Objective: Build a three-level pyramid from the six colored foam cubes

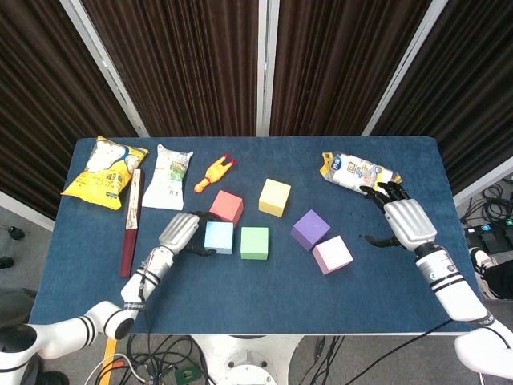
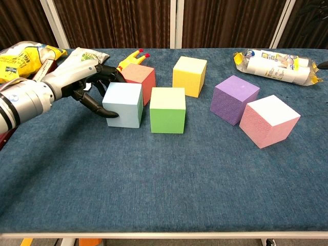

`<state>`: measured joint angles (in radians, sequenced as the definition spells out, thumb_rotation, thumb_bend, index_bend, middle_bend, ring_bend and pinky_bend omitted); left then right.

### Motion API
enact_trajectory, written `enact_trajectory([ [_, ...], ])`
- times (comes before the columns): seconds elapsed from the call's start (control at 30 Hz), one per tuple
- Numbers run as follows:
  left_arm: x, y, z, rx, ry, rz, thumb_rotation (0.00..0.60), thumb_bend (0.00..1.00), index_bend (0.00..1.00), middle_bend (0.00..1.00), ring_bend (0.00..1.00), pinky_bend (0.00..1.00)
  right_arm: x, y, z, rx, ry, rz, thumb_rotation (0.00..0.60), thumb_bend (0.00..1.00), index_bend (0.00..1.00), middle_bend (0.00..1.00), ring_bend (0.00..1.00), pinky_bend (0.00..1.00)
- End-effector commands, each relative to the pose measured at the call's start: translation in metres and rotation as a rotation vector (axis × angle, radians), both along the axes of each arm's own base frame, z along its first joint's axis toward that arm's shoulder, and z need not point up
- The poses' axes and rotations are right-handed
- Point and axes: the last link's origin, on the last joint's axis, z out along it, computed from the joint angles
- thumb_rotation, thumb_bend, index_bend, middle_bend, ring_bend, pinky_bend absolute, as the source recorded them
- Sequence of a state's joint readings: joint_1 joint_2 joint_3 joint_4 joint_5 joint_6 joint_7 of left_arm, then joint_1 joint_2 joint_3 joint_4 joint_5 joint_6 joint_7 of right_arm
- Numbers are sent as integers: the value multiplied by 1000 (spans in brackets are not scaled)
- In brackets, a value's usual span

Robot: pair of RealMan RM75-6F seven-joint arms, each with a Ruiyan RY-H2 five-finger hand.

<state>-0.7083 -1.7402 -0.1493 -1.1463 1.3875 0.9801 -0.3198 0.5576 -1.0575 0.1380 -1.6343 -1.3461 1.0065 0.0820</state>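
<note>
My left hand [image 1: 181,233] [image 2: 84,82] holds between its thumb and fingers the light blue cube [image 1: 218,237] [image 2: 123,104], which sits on the table close beside the green cube [image 1: 255,242] [image 2: 167,109]. Just behind them stand the red cube [image 1: 227,208] [image 2: 137,79] and the yellow cube [image 1: 275,197] [image 2: 189,76]. Further right lie the purple cube [image 1: 310,229] [image 2: 234,99] and the pink cube [image 1: 332,254] [image 2: 268,120]. My right hand [image 1: 407,220] hovers open at the right, fingers spread, holding nothing.
A yellow chip bag [image 1: 104,172], a white snack bag [image 1: 171,177], a rubber chicken toy [image 1: 214,173] and a dark red bar [image 1: 131,218] lie at the back left. A white and yellow packet [image 1: 357,172] lies back right. The blue table [image 1: 264,297] has bare cloth in front.
</note>
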Motion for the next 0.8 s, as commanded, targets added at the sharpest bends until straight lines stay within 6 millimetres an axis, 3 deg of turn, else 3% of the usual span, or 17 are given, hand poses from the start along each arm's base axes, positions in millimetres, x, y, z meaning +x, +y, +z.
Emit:
enact_trajectory([
  [0.03,2,0,-1,1,-5,-5,600,156,389,407,338,382,0,1,0,0,2,-1,600,101,108,224,63,63],
  [0.8,9,-12,-15,16,14,-20,600,155,388,407,337,382,-8,15,5,-10,3,-24,600,101,108,227,63,63],
])
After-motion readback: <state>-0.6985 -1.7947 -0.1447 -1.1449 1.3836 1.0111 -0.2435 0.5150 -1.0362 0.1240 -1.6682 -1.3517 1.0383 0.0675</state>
